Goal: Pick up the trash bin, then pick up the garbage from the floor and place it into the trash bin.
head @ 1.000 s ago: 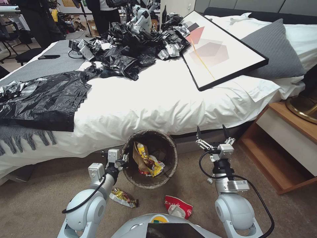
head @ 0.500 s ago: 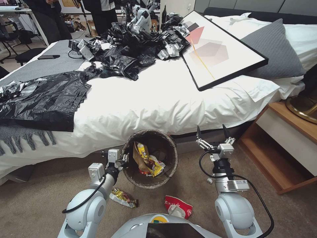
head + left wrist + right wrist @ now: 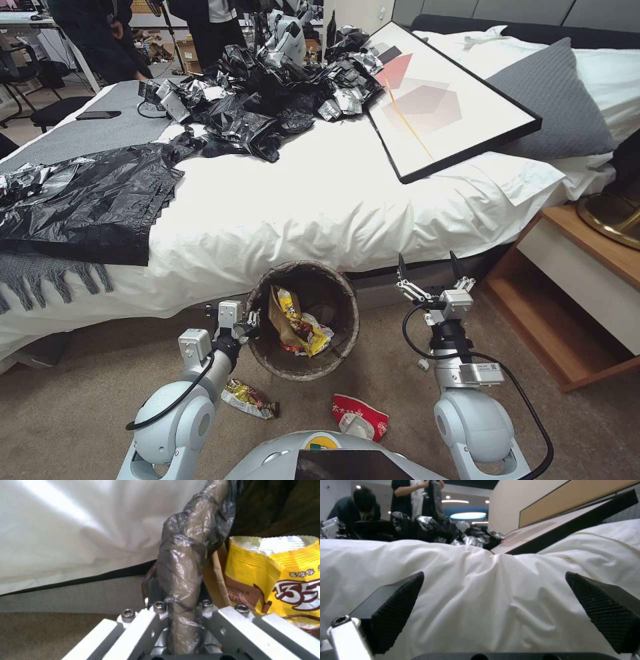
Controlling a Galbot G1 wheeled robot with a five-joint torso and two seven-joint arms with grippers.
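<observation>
Beside the near edge of the bed (image 3: 320, 207), the trash bin (image 3: 347, 333) sits low over the beige carpet floor (image 3: 80, 400), its dark bag folded over the rim; the left gripper (image 3: 248, 325) is at the bin's left rim, fingers clamped on the bag-covered rim, which in the left wrist view runs up between the two fingers (image 3: 133, 630); inside the bin lie a yellow snack wrapper (image 3: 293, 313) and a brown paper bag (image 3: 275, 313); on the floor, just near of the bin, lies a crumpled snack wrapper (image 3: 248, 399), and to its right a red-and-white snack bag; the right gripper (image 3: 427, 267) is held up to the right of the bin, well apart from it, fingers spread wide and holding nothing, pointing at the white bedding; farther off on the bed lie black plastic bags (image 3: 260, 100) and a framed picture (image 3: 440, 100); a wooden nightstand (image 3: 587, 293) stands at the far right.
</observation>
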